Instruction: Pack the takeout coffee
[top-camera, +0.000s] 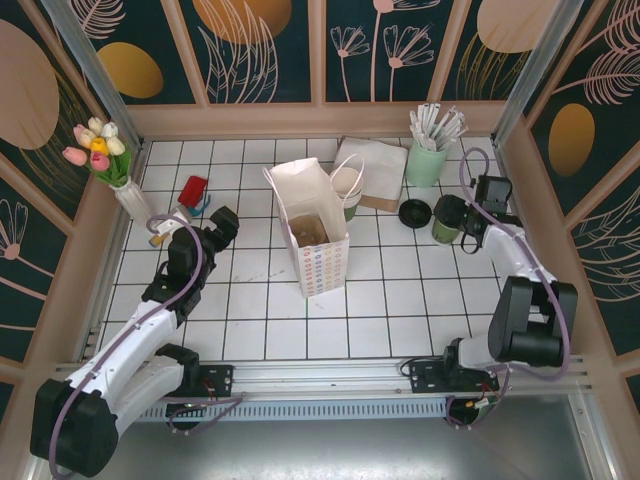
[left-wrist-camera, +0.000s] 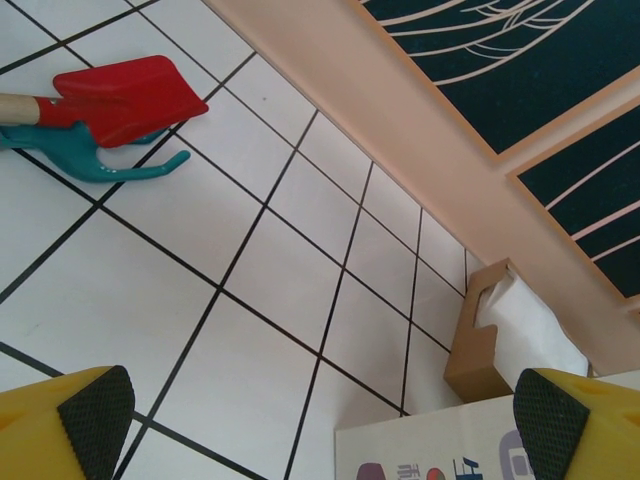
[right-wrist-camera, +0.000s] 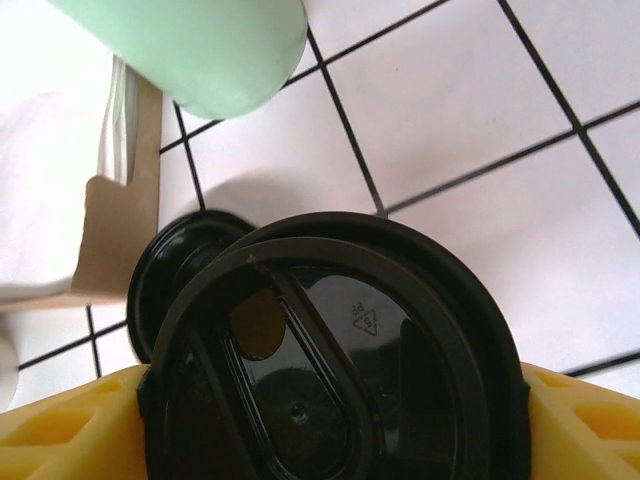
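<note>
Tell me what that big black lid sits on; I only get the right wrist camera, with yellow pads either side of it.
Observer: From above, it tops a small green cup, the takeout coffee.
Operator: Where would it get packed?
Observer: A white paper bag stands open mid-table, to the cup's left.
Operator: And the other arm?
Observer: The left gripper is open and empty, near a red toy shovel.
</note>
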